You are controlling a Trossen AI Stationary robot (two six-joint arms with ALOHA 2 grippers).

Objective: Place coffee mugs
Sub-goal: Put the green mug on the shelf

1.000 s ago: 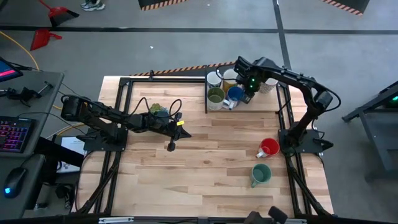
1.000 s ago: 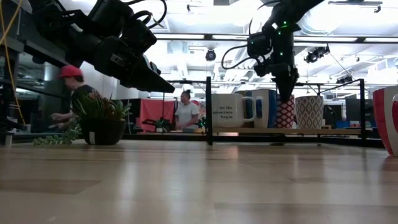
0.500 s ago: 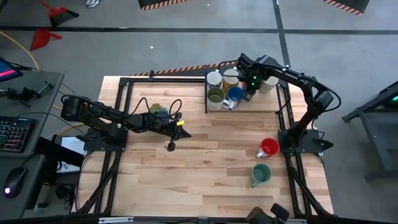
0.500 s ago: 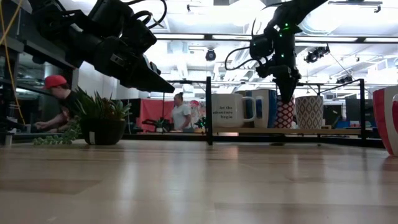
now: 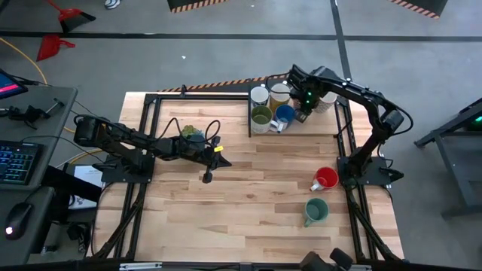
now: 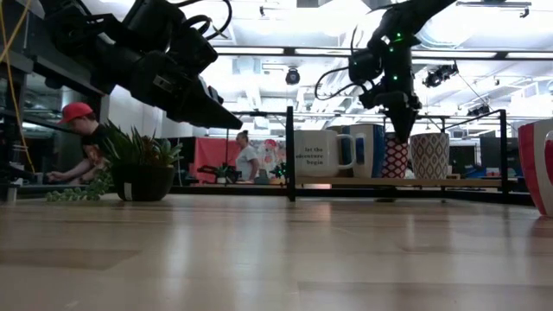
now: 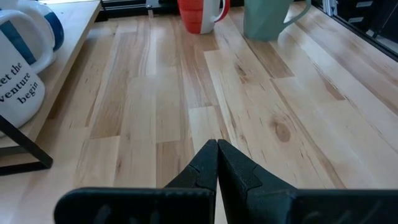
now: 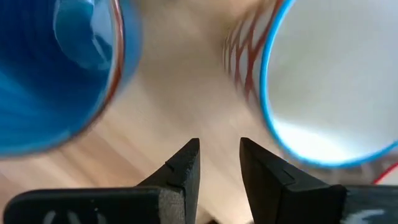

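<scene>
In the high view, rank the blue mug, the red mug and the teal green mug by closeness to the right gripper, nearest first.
Measured from the right gripper, over the rack:
1. Blue mug, on the rack right beside the gripper.
2. Red mug, alone on the table near the right arm's base.
3. Teal green mug, farther toward the table's front edge.

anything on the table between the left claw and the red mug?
No. In the high view, only bare wood runs from the shut left claw to the red mug; the left wrist view shows the same empty planks.
</scene>
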